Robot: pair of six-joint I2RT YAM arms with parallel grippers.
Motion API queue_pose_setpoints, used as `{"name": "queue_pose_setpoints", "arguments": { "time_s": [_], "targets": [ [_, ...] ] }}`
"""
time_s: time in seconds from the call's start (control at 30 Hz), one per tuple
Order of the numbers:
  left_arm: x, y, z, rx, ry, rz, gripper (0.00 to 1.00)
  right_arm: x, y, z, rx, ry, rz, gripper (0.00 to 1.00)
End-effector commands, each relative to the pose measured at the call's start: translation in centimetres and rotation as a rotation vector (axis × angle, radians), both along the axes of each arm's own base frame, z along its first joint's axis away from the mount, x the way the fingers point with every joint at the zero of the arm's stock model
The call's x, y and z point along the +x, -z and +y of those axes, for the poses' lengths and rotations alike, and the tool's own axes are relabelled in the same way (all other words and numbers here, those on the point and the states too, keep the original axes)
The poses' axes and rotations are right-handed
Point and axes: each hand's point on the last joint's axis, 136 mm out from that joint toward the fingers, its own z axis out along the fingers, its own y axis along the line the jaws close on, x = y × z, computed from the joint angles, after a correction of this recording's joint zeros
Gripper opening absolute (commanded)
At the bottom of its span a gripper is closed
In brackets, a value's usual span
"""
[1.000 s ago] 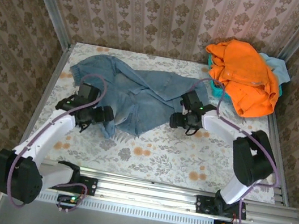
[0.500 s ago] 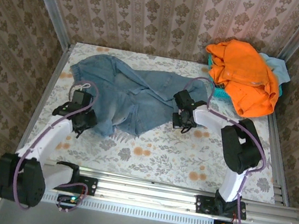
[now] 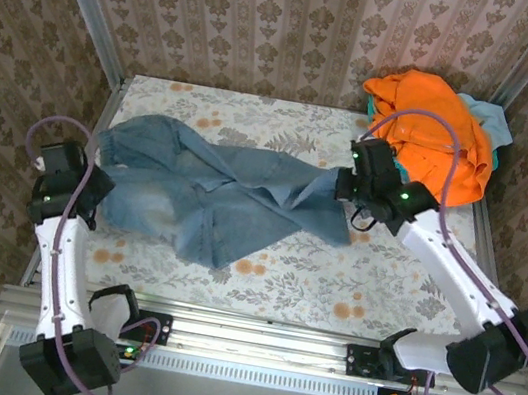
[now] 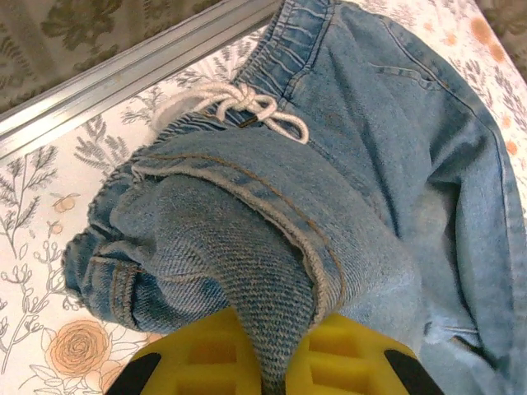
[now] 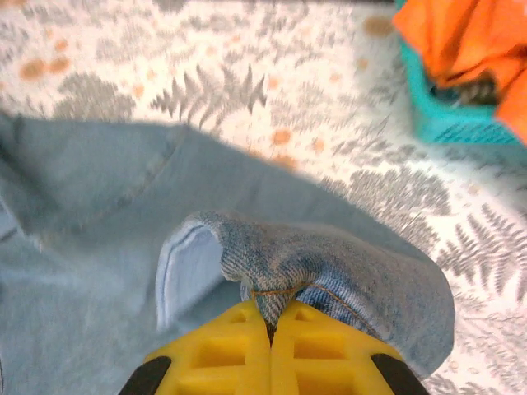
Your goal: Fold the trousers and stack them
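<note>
Faded light-blue denim trousers (image 3: 224, 196) lie on the floral worktop (image 3: 331, 280), long axis left-to-right. Left fingers (image 4: 206, 362) are clamped on the waist end at frame left, right fingers (image 5: 222, 354) on the leg end at right.

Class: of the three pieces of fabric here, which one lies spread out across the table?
The faded blue trousers. The orange garment and the turquoise cloth sit heaped on the teal basket in the far right corner.
</note>
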Motion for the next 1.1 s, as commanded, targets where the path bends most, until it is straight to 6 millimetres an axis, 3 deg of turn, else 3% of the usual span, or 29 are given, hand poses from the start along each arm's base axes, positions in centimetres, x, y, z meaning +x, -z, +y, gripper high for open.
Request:
{"name": "queue_pose_setpoints", "arguments": {
  "time_s": [0.0, 0.2, 0.33, 0.4, 0.5, 0.67, 0.77, 0.87, 1.0, 1.03, 1.07],
  "targets": [
    [0.0, 1.4, -0.6, -0.119, -0.004, -0.01, 0.0, -0.2, -3.7, -2.9, -0.035, 0.068, -0.082, 0.0],
    [-0.5, 3.7, -0.7, -0.166, -0.024, 0.014, 0.0, 1.9, -4.8, -4.5, 0.0, 0.115, -0.098, 0.0],
    [-0.3, 3.1, -0.6, -0.158, -0.018, 0.0, 0.0, 4.1, -5.4, -3.5, 0.042, 0.098, -0.114, 0.0],
    [-0.2, 2.8, -0.5, -0.15, -0.016, -0.006, 0.0, 5.3, -6.6, -3.1, 0.049, 0.092, -0.147, 0.0],
    [0.1, 2.7, -0.3, -0.147, -0.016, -0.009, 0.0, 9.8, -5.8, -4.7, 0.058, 0.157, -0.137, 0.0],
    [1.2, 3.3, 0.1, -0.172, -0.023, -0.009, 0.0, 18.0, -3.4, -10.7, 0.164, 0.35, -0.077, 0.0],
    [2.0, 3.7, 0.4, -0.182, -0.028, -0.009, 0.0, 21.3, -1.8, -13.0, 0.229, 0.436, -0.045, 0.0],
    [2.8, 4.0, 0.6, -0.193, -0.027, -0.012, 0.0, 23.0, 0.2, -13.8, 0.237, 0.49, -0.007, 0.0],
    [3.4, 4.1, 0.7, -0.199, -0.019, -0.011, 0.0, 23.6, 2.0, -14.4, 0.205, 0.528, 0.042, 0.52],
    [3.5, 4.1, 0.7, -0.199, -0.014, -0.012, 0.0, 23.4, 1.9, -14.3, 0.196, 0.524, 0.045, 0.62],
    [3.5, 4.1, 0.6, -0.201, -0.014, -0.01, 0.0, 23.1, 1.9, -14.0, 0.188, 0.513, 0.049, 0.65]
  ]
}}
